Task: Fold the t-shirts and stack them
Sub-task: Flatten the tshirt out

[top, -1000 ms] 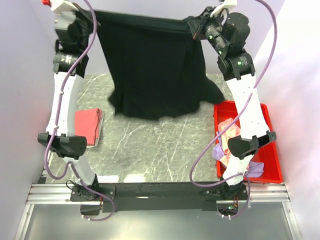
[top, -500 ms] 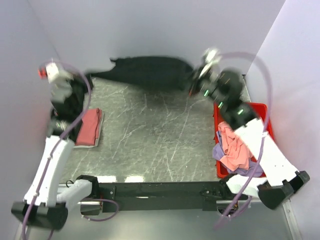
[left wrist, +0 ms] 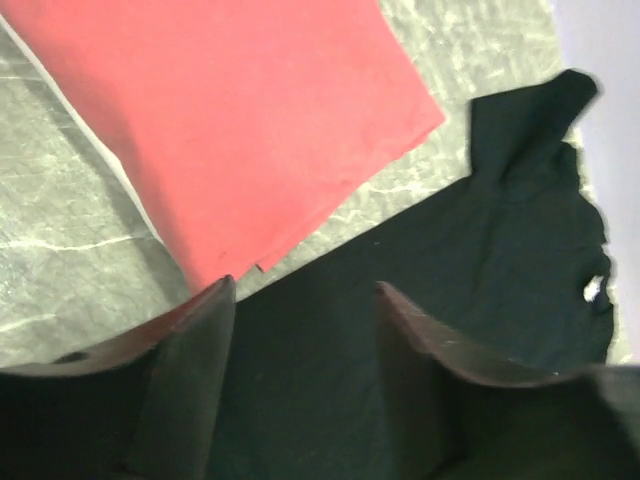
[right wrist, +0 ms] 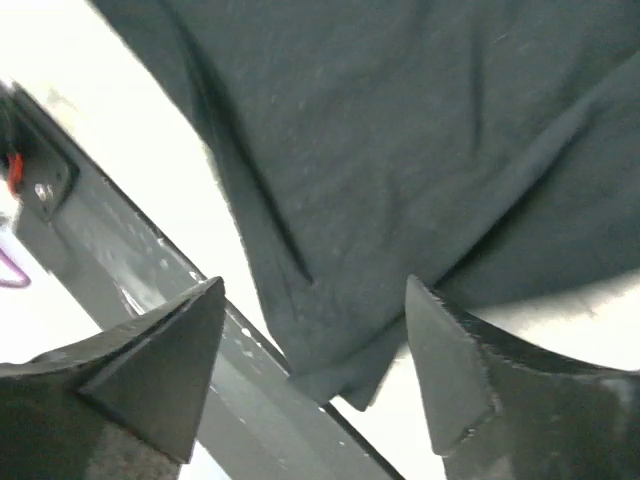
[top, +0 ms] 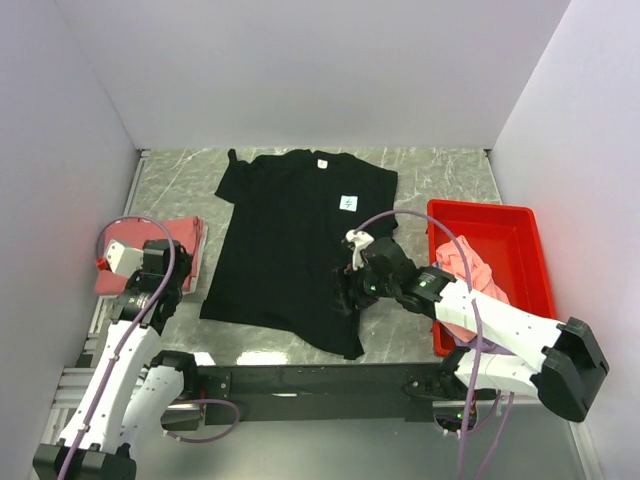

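Black t-shirt (top: 290, 240), white chest label (top: 347, 203) illegible; left hand (left wrist: 305, 290), right hand (right wrist: 312, 285) wide, empty

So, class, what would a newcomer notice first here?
The big black t-shirt spread flat across the middle of the table catches the eye first. Then the bright red bin at the right, a pink shirt inside, and the folded salmon-red shirt at the left edge.

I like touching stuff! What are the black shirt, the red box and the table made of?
Black shirt: soft cloth, maybe cotton, matte; it lies flat with small wrinkles. Red box: looks like hard plastic, smooth, with stiff straight walls. Table: grey with white veins like marble, possibly only a printed surface.
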You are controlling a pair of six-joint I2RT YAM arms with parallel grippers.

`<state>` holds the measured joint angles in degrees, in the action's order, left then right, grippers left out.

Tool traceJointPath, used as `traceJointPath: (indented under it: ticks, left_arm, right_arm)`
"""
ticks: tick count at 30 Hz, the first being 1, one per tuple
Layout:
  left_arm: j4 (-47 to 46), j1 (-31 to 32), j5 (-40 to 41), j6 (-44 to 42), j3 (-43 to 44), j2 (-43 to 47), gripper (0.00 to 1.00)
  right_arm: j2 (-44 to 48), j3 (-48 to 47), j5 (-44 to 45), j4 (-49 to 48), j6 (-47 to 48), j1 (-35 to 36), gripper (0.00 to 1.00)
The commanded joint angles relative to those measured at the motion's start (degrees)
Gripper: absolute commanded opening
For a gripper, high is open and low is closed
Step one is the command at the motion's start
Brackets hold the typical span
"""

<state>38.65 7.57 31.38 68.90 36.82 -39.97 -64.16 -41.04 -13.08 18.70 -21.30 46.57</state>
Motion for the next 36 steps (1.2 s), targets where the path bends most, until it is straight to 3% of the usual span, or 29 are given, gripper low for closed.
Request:
traceJointPath:
  ticks: [1, 4, 5, 7, 12, 17, 25, 30, 36]
  left_arm:
    - [1.4, 0.0, 0.6, 1.9, 4.3, 0.6, 0.69]
    - [-1.5, 0.0, -4.5, 0.1, 5.5, -0.1, 0.78]
    - [-2.6, 0.0, -5.7, -1.8, 5.5, -0.4, 0.89]
    - [-5.8, 0.4, -9.0, -3.9, 5.8, -1.4, 0.99]
    - [-11.1, 5.5, -12.0, -6.9, 6.8, -5.8, 1.0]
    - [-15.4, 13.4, -11.2, -8.7, 8.5, -14.8, 0.99]
    - [-19.5, 19.9, -16.3, -9.1, 7.7, -29.6, 1.0]
    - [-15.9, 20.9, -14.1, -8.4, 8.4, -35.7, 0.99]
    - [-18.3, 20.9, -16.4, -8.2, 4.4, -37.9, 0.99]
  right_arm:
    - [3.8, -4.7, 5.5, 0.5, -0.4, 0.1, 0.82]
    - [5.2, -8.4, 10.2, 0.7, -0.7, 0.0, 0.85]
    - [5.2, -9.2, 11.4, 0.6, -0.7, 0.0, 0.85]
    - [4.9, -11.4, 15.3, 0.9, -1.6, -0.1, 0.86]
    - [1.9, -15.7, 22.6, 3.9, -6.1, -3.9, 0.91]
    - [-2.6, -15.6, 11.3, 2.0, -8.9, -15.7, 0.91]
    - [-17.3, -24.4, 14.4, 4.2, -7.6, -27.1, 0.92]
    - [-27.7, -32.5, 15.9, 8.7, -6.7, -29.2, 0.87]
    - [-28.0, -26.2, 10.4, 5.2, -7.1, -28.1, 0.87]
